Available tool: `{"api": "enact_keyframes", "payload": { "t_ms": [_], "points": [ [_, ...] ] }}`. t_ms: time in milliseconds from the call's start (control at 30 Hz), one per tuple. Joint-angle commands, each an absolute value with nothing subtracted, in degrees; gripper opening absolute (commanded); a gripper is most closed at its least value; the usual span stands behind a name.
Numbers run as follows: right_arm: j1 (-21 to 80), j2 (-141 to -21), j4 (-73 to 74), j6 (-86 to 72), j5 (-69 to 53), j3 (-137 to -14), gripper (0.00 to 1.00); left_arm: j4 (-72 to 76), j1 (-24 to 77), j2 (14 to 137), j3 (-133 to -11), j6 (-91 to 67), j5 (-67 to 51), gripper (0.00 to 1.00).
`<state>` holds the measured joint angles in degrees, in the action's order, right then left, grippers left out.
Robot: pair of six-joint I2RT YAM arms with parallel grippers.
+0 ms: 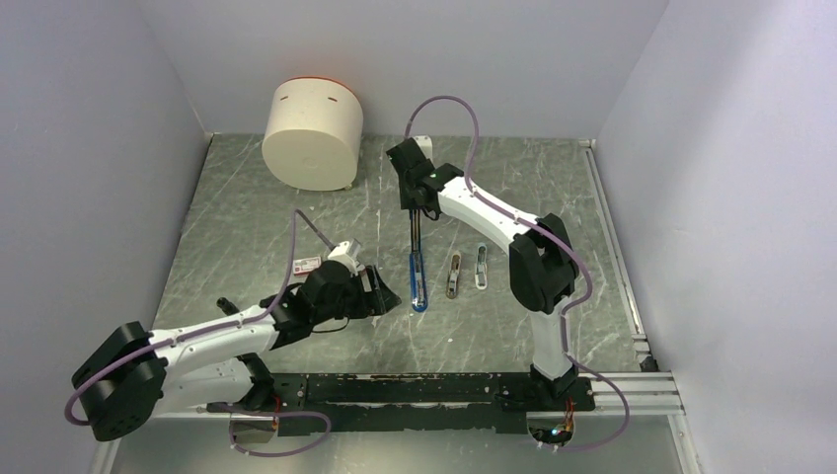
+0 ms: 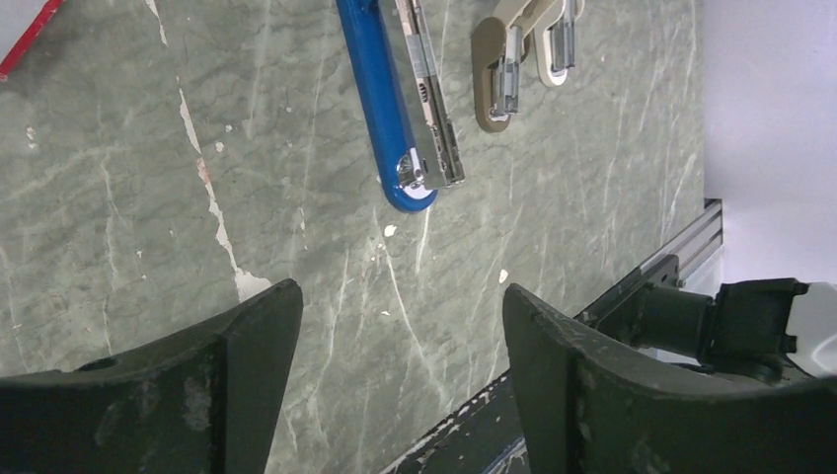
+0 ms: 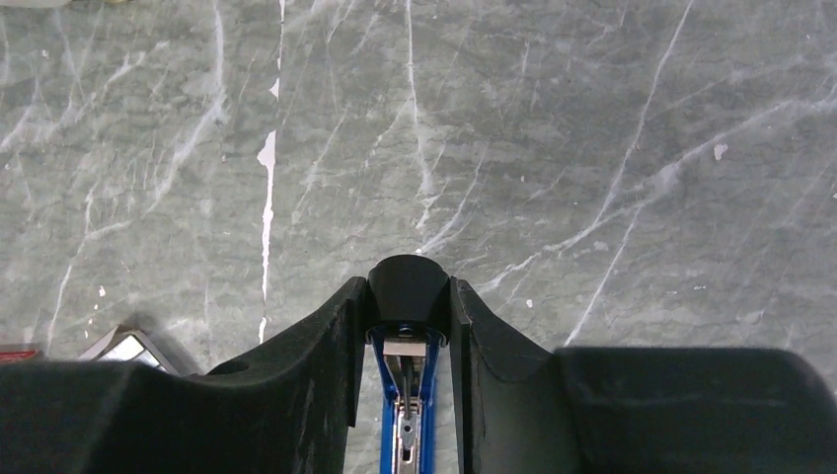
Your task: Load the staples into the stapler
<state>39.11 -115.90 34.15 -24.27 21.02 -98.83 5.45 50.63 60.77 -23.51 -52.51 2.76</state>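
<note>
- top external: the stapler (image 1: 418, 284) lies lengthwise near the middle of the green marbled worktop (image 1: 553, 326). its bright blue body is flat on the surface and its thin black top arm is swung open, pointing toward the far wall. the staple box (image 1: 306, 264), tiny and red with a white label, lies well to its left. a tan piece (image 1: 453, 276) and a pale-blue piece (image 1: 482, 267) lie just to the stapler's right.
- left wrist: the left gripper (image 2: 400, 336) stands wide with nothing between its fingers, over bare worktop. the stapler's rounded blue end and its silver channel lie beyond it, apart from it.
- right wrist: the right gripper (image 3: 408, 311) is narrow. its fingers press on both sides of the rounded black end of the top arm, with the blue body and silver channel showing between them.
</note>
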Motion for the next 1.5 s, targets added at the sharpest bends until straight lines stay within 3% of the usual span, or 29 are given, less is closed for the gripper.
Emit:
{"api": "enact_keyframes", "payload": {
  "t_ms": [0,367,500,967,1467],
  "points": [
    [39.09,-115.33,34.47,-23.24,20.80,-100.82,0.24,10.25,49.79,63.46,-23.81,-52.32,0.54,0.74],
    [40.46,-109.18,32.08,-31.25,21.63,-94.44,0.22,13.64,48.95,80.17,-31.77,-46.83,-6.42,0.39],
    [40.91,-109.29,32.12,-32.89,21.80,-94.30,0.21,13.38,48.91,85.20,-34.59,-45.77,-6.01,0.32],
    [41.43,-110.10,32.43,-32.13,21.57,-95.27,0.21,12.55,48.93,90.45,-33.63,-44.48,-6.76,0.21],
    [43.36,-108.28,35.81,-32.99,20.70,-93.71,0.21,14.61,48.95,93.69,-26.65,-46.33,-2.99,0.25]
  ]
}}
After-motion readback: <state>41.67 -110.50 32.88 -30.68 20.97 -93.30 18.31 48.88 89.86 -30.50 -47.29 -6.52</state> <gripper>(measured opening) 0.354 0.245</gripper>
